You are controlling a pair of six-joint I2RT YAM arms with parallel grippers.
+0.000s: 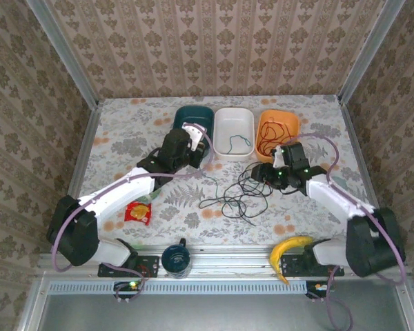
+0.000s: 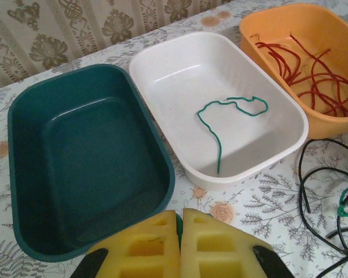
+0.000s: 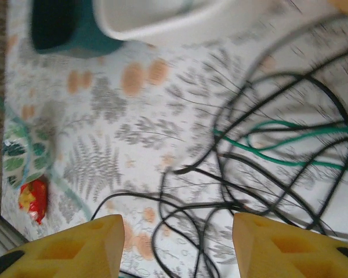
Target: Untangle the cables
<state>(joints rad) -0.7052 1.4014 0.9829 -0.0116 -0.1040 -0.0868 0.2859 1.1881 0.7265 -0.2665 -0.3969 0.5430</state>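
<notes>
Several black cables [image 3: 232, 204] lie below the released right pincer [image 3: 177, 225], ready for picking; the left pincer [image 2: 180, 219], clenched on a green cable, faces the teal bin [image 2: 98, 168].

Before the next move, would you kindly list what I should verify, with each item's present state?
1. The right gripper open over the black cables, nothing held: ok.
2. The left gripper shut on a green cable, by the teal bin: ok.
3. The red cables inside the orange bin: ok.
4. The green cable wholly inside the white bin: ok.
5. The black cables on the table free of the loose green cable: not ok, they cross.
6. Topmost strand identified: cannot tell, the right wrist view is blurred.
</notes>
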